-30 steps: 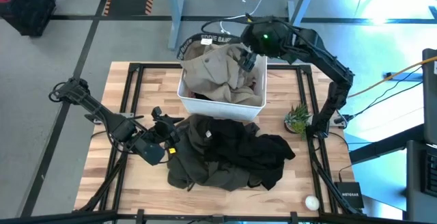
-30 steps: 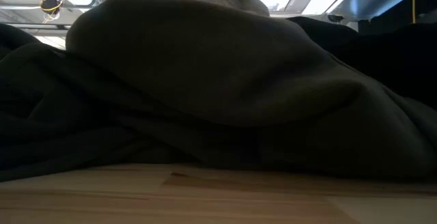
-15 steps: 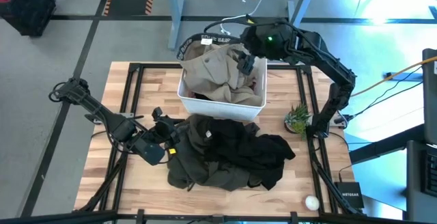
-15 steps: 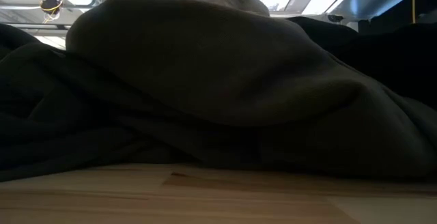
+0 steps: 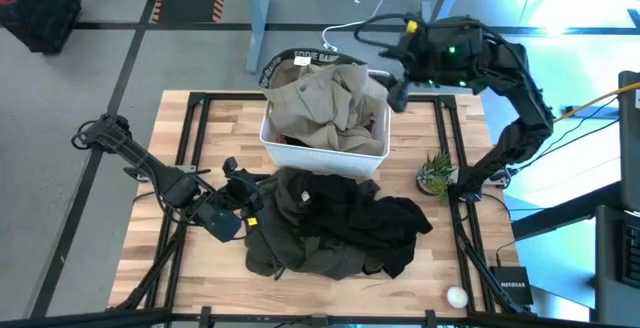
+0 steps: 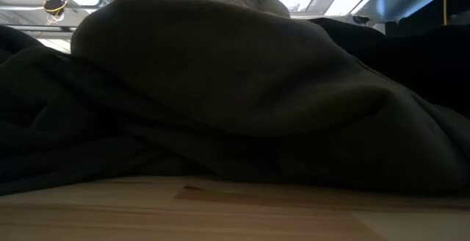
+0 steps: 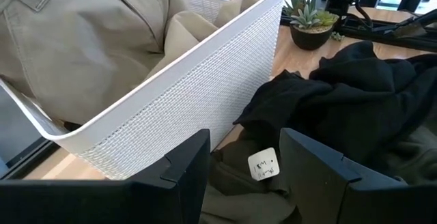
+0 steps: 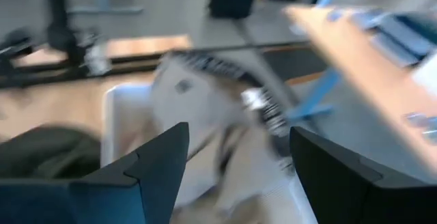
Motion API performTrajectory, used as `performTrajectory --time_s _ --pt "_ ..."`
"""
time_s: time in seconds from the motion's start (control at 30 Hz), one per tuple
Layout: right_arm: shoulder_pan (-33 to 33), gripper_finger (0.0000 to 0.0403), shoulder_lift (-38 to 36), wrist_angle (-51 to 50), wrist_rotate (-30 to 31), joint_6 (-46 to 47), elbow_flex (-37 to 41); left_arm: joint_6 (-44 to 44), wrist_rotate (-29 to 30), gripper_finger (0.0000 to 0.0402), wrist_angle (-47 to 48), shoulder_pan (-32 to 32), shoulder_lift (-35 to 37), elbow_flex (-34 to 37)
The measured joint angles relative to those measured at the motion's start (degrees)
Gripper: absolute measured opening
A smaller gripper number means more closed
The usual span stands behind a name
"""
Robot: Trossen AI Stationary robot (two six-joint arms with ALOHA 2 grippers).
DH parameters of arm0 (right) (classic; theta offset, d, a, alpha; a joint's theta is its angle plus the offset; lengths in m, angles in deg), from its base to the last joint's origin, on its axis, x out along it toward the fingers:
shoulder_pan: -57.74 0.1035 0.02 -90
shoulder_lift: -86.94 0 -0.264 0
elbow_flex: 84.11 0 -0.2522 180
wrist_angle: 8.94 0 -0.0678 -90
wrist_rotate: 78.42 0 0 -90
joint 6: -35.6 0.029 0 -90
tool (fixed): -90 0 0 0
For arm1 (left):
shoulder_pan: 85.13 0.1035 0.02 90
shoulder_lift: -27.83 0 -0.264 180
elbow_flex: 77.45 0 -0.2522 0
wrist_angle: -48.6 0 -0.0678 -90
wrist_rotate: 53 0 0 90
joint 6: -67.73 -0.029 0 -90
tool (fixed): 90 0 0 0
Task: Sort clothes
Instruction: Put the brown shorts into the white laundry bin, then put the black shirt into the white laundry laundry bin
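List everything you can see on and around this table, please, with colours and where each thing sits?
White rectangular plastic bin: one, table's far middle.
Khaki tan garment with black lettered waistband: one, heaped in the bin, waistband over its far rim.
Black garments: a pile, near the bin's front.
Dark olive-grey garment: one, under the black pile.
Small green potted plant: one, right of the bin.
Small white ball: one, near right corner.
Wooden table: one, light wood.
Left gripper: open, at the pile's left edge.
Right gripper: open, empty, above the bin's far right corner.
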Motion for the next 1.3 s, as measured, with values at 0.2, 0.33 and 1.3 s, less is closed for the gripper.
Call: performTrajectory --time_s 0.2,0.33,1.3 --pt "0.02 0.0269 0.06 -6.01 -4.89 1.13 2.76 -1.69 0.16 0.0172 -0.04 0.43 0.0 0.0" --pt "-0.04 0.0269 0.13 -1.97 -2.65 1.5 9.34 -3.59 0.51 0.0172 -0.2 2.0 0.0 0.0" --pt "-4.77 0.0269 4.0 35.99 2.35 0.13 36.04 -9.25 -1.29 0.0172 -0.19 7.67 0.04 0.0"
